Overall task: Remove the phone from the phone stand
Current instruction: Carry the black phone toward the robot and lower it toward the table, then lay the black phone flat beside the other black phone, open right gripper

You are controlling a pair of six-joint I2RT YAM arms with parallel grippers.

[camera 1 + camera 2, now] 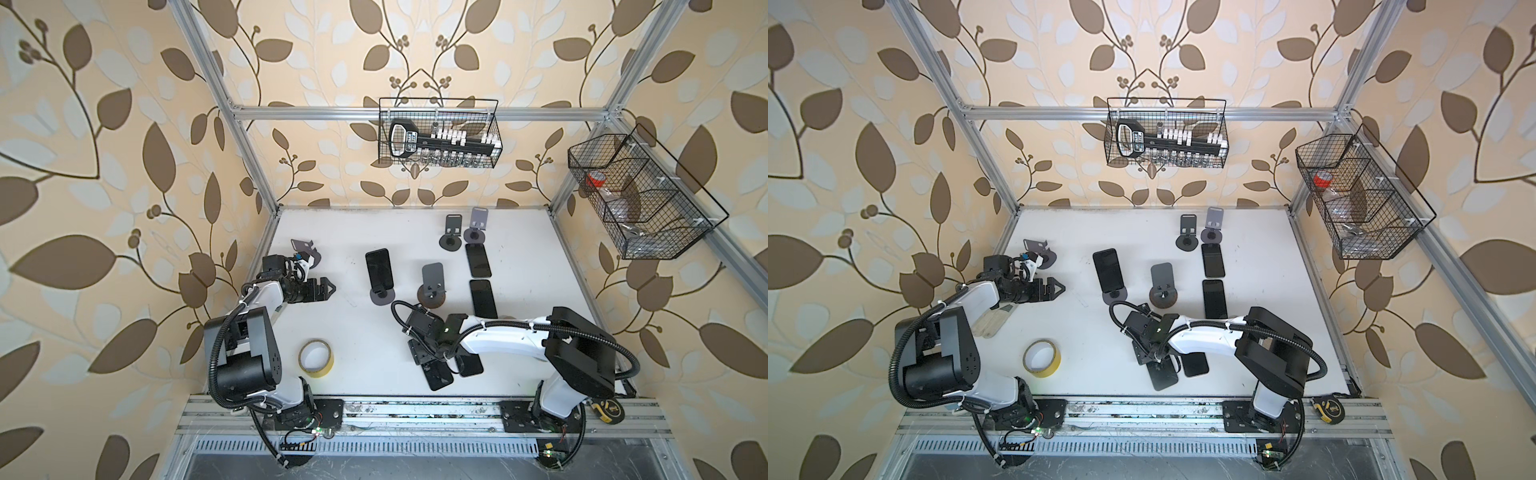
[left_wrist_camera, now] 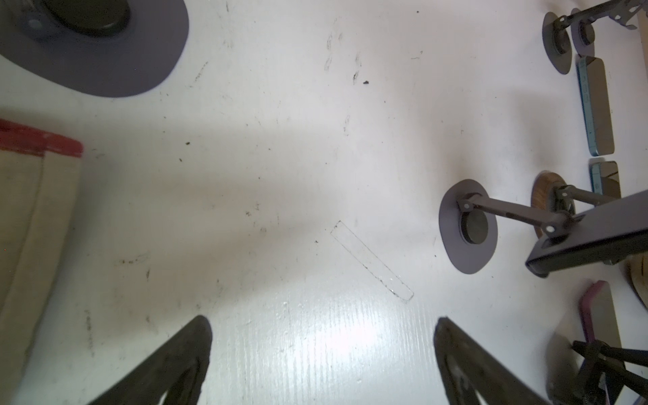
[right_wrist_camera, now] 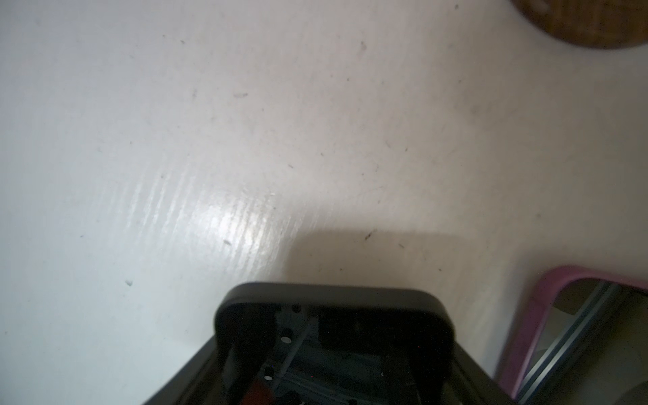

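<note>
Bare table [image 1: 345, 232] is lying open between the left gripper [image 1: 330, 287] and the phone [image 1: 379, 269] on its stand [image 1: 382, 296], so nothing is blocking that lane from the left. The wood-base stand [image 1: 432, 286] is standing near the phone's right side. Past it, flat phones [image 1: 478, 260] are lying end to end. The right arm [image 1: 498, 336] is stretching across the front right, overhanging more phones [image 1: 438, 379]. The tape roll [image 1: 316, 356] is sitting front left, well apart from the stand. A pair of stands [image 1: 453, 232] is crowding back centre. The back-left stand [image 1: 305, 251] is sitting just behind the left gripper.
</note>
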